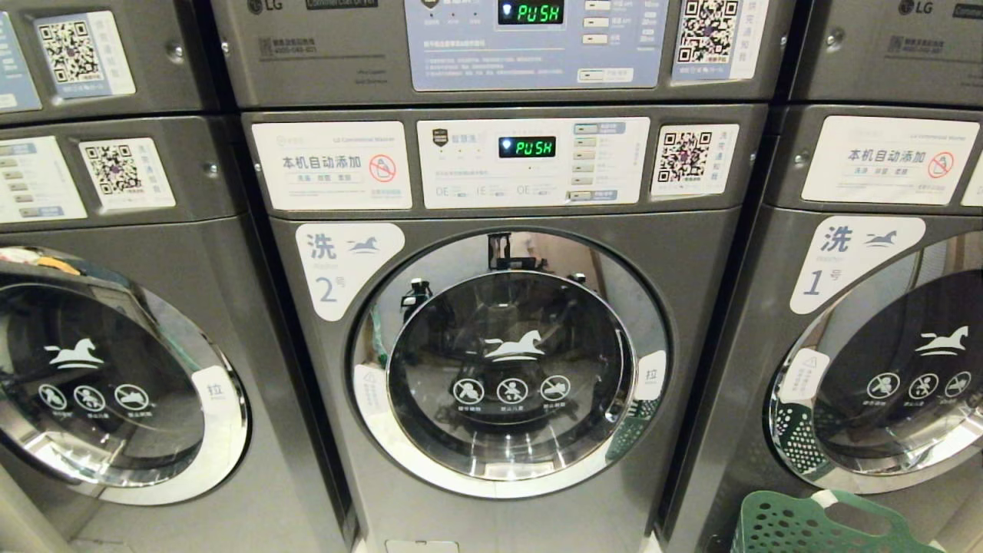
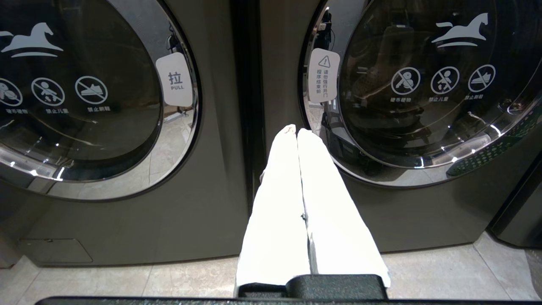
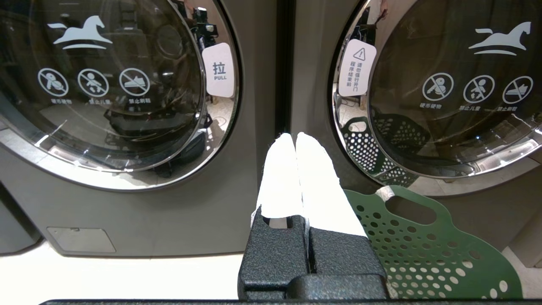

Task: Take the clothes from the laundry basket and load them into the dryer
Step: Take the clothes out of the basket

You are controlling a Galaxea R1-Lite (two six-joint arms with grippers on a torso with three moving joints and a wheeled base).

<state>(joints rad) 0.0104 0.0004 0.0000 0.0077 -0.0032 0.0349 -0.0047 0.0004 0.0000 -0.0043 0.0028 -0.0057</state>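
2 grippers show only in their own wrist views, and neither holds anything. Our left gripper (image 2: 297,131) has its white fingers (image 2: 277,203) pressed together, hanging low over the floor (image 2: 423,271) and aimed at the seam between 2 machines. Our right gripper (image 3: 295,137) is pinched together the same way, empty, pointing at the seam between the centre machine and the one on our right.

Nearest the right gripper sits the green basket (image 3: 427,254), just beside its fingers and close against the front of the right-hand machine. We see the perforated wall and 1 handle cutout; no clothes are visible in any view, so we cannot tell what it contains. In the head view only a corner of the basket (image 1: 799,526) shows, at the lower right.

Farther off, straight ahead, stands the centre machine with its round door (image 1: 511,361) closed, a pull tab (image 1: 651,375) at the door's right edge and a "2" label (image 1: 342,265) at upper left. Both displays (image 1: 527,147) above read PUSH.

Risks as we judge them:
1. Door is closed. Loading cannot start until it is pulled open, and a pinched gripper could slip off the tab.
2. The label carries the wash character, so this unit may be a washer and the dryer may be the upper unit. Loading the wrong drum is possible.
3. The swinging door could strike the basket if it opens that way; we cannot tell the hinge side with certainty.
4. Basket sits mostly outside the head view, so a reach for clothes would be poorly seen.
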